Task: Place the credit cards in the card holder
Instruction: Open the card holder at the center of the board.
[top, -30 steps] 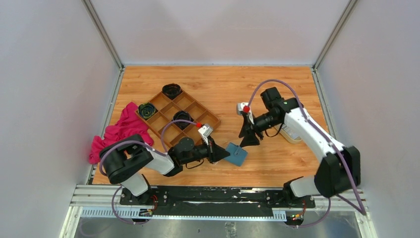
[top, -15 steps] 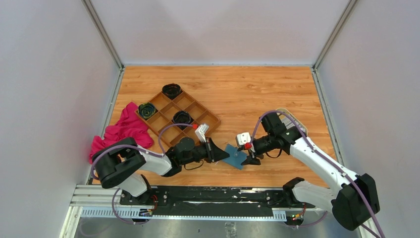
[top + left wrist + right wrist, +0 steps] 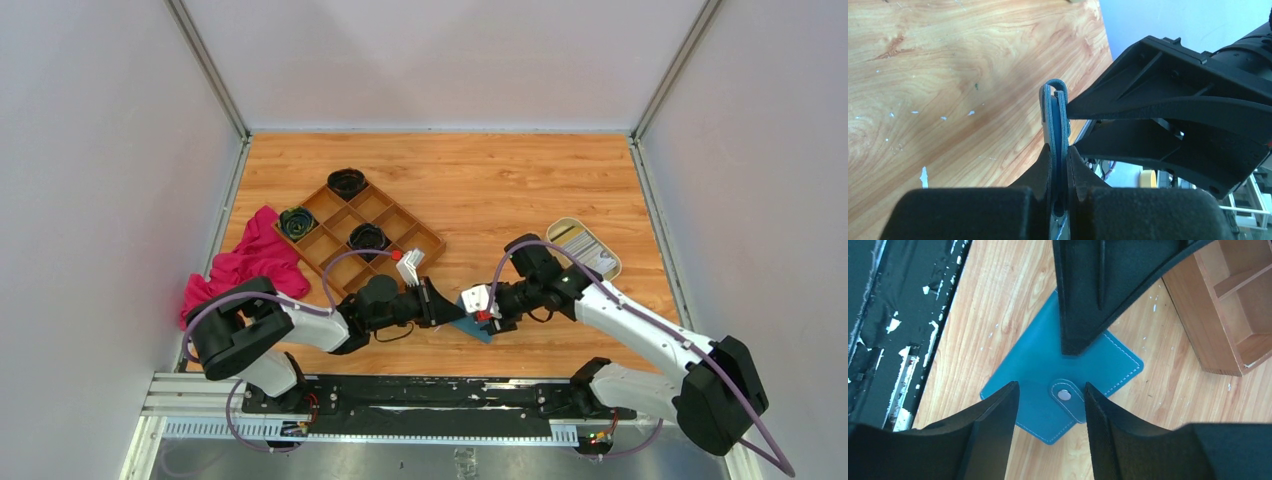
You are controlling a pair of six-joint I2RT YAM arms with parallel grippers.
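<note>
The wooden desk [image 3: 500, 170] is being shared by several things. The brown compartment tray [image 3: 392, 208] is being kept left of the middle, turned cornerwise, with dark rolled items [image 3: 347, 183] being held in three of its cells. A pink cloth [image 3: 250, 262] is being left bunched at the left edge, just beside that tray. A cream oval tray [image 3: 608, 268] is being kept near the right edge.

The card holder [image 3: 1033, 370], folded shut, is being held near the middle of the front edge. One corner is being pinched by the left gripper [image 3: 1059, 147], whose fingers are clamped on it. Whether the holder is resting on the wood cannot be told. The right gripper [image 3: 1049, 387] is being held over it with jaws spread and nothing grasped.

The credit cards [image 3: 575, 240] are being kept stacked inside the oval tray, well apart from the holder. The snap tab [image 3: 1068, 397] is being framed between the right gripper's fingers.
</note>
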